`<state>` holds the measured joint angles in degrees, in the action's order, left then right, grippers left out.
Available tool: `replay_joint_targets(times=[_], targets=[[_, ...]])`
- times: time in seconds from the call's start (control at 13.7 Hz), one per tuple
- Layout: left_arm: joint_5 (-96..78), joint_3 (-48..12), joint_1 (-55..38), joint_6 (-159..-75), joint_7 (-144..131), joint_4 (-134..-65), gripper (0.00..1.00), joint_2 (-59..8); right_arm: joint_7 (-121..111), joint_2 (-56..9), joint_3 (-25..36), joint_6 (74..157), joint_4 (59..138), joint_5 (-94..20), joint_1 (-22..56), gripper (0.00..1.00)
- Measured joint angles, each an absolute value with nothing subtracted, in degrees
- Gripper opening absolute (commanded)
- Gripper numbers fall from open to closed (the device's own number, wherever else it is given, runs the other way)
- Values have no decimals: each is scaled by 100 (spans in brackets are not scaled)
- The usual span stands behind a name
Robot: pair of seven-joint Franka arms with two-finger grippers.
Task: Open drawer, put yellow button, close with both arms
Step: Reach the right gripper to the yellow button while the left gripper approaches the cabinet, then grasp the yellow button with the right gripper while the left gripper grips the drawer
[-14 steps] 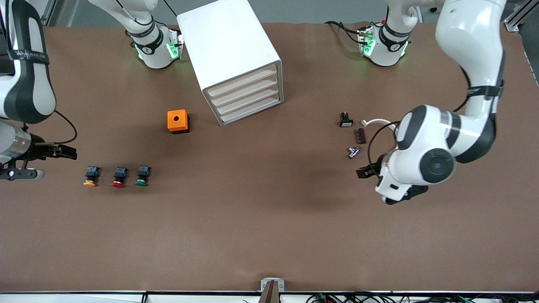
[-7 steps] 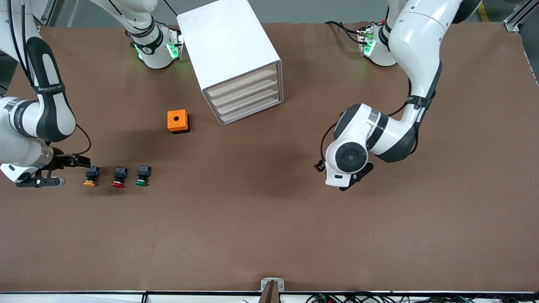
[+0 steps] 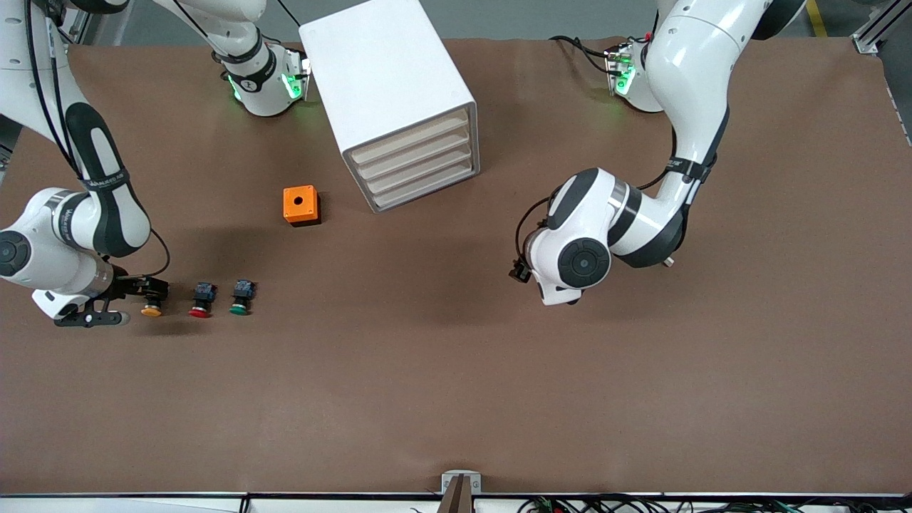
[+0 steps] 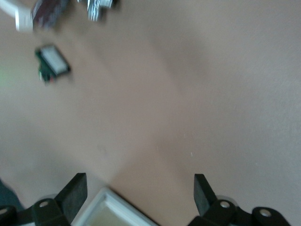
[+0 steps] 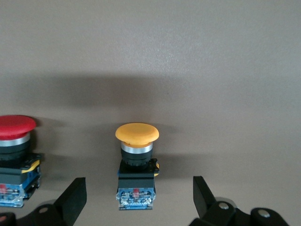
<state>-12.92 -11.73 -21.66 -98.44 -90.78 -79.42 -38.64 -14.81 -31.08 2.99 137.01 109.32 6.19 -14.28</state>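
At the lower left of the front view lies the yellow button (image 3: 151, 311), first in a row with a red-capped button (image 3: 201, 308) and a green-capped button (image 3: 240, 306), all nearer to the front camera than the orange box (image 3: 301, 204). The right gripper (image 3: 148, 288) now hangs directly over the yellow button's black body; a second ago it was higher up and just beside the button, toward the right arm's end of the table, so it has mainly come down to the button. The right wrist view shows the yellow button (image 5: 137, 162) centred between the two fingers (image 5: 70, 195), which are spread wide and touch nothing, with the red-capped button (image 5: 14, 150) just beside. I judge that the grasp is the next thing, and the neighbour is close, so one finger must pass between the two buttons. The left gripper (image 3: 519, 271) has swung from the small parts at the left arm's end toward the middle of the table, in front of the white cabinet (image 3: 392, 96), whose drawer (image 3: 420, 162) is not opened yet. Its fingers (image 4: 73, 193) are spread as well and hold nothing, and a white edge shows between them in the left wrist view. It seems to be on its way to pull the drawer.
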Motion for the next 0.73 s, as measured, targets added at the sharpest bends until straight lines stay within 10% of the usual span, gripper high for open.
replay_joint_targets(times=[0.73], targets=[[-4086,-1247,-2460,-9761,-12800,-7922,100,-3894,-1466,-3349,296,13730,10933,442,-1461,100]])
